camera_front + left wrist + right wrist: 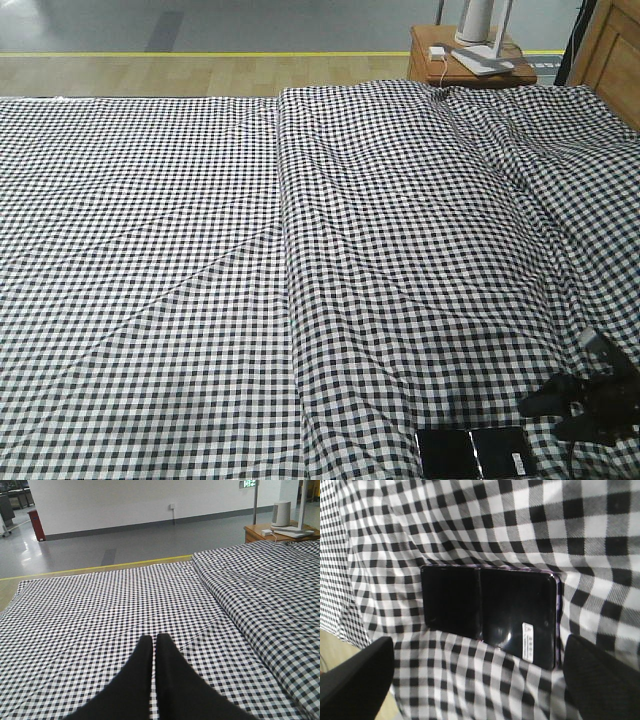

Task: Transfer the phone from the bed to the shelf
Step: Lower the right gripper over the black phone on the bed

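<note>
The phone is a glossy black slab with a middle crease and lies flat on the bed's checked sheet, at the near right edge. In the right wrist view the phone shows a small white sticker, and a fold of sheet covers its lower edge. My right gripper is open just short of it, with its fingers spread wider than the phone and holding nothing. From the front view, the right gripper hovers just right of the phone. My left gripper is shut and empty above the bed. The shelf is out of view.
A raised fold of sheet runs lengthwise down the bed. A small wooden nightstand stands past the far right corner with a white appliance and a flat grey item on it. Panelled wooden furniture is at the far right. Floor lies beyond the bed.
</note>
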Tool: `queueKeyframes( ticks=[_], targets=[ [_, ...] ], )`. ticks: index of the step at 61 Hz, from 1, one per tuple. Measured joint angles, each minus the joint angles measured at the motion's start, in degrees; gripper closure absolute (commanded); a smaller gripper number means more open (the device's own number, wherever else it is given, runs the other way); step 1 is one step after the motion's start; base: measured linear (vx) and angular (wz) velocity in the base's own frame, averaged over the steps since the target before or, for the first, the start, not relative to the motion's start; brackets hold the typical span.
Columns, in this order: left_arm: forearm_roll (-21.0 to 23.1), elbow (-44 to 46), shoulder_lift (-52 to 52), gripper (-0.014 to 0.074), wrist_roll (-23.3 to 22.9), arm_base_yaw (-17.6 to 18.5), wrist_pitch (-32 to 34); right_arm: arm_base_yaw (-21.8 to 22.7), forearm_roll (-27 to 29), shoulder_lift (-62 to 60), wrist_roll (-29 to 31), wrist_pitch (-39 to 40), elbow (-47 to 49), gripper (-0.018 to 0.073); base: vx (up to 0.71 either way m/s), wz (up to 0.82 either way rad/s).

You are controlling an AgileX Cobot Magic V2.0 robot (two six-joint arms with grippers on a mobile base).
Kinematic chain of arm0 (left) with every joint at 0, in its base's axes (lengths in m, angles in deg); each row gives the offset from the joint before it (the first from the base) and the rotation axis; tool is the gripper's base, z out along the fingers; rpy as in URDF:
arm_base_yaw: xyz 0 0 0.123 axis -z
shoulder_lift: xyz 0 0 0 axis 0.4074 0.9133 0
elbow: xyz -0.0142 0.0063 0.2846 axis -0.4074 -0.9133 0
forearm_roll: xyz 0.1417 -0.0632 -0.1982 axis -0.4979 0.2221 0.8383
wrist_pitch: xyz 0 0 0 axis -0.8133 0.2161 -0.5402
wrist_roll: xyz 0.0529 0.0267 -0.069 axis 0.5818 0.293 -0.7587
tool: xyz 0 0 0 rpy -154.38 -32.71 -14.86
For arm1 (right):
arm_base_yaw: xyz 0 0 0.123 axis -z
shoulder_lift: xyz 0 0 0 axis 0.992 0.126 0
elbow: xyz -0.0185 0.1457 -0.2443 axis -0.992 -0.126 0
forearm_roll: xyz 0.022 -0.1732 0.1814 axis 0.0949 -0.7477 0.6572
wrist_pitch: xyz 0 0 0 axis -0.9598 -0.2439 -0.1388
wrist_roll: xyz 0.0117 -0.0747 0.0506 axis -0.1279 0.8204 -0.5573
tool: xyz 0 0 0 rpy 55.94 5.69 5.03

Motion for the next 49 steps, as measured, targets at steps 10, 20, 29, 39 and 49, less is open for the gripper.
queueKeyframes(
  ticks=[10, 20, 29, 39, 49],
  targets=[
    [0.00, 0.00, 0.00, 0.0595, 0.00, 0.00, 0.00, 0.00, 1.83, 5.18, 0.98, -0.81, 3.73, -0.0070, 0.00, 0.00],
    [0.00, 0.00, 0.00, 0.0595, 0.00, 0.00, 0.00, 0.00, 2.88, 9.02, 1.10, -2.91, 7.25, -0.0064, 0.00, 0.00],
    [0.00, 0.00, 0.00, 0.0595, 0.00, 0.00, 0.00, -0.24, 3.46, 11.97, 1.22, -4.63, 9.57, -0.0060, 0.00, 0.00],
    [0.00, 0.00, 0.00, 0.0595, 0.00, 0.00, 0.00, -1.17, 3.67, 14.79, 1.23, -5.71, 11.12, -0.0055, 0.00, 0.00],
    [0.00, 0.00, 0.00, 0.0595, 0.00, 0.00, 0.00, -2.58, 3.88, 16.57, 1.37, -6.44, 11.18, -0.0049, 0.00, 0.00]
  ],
)
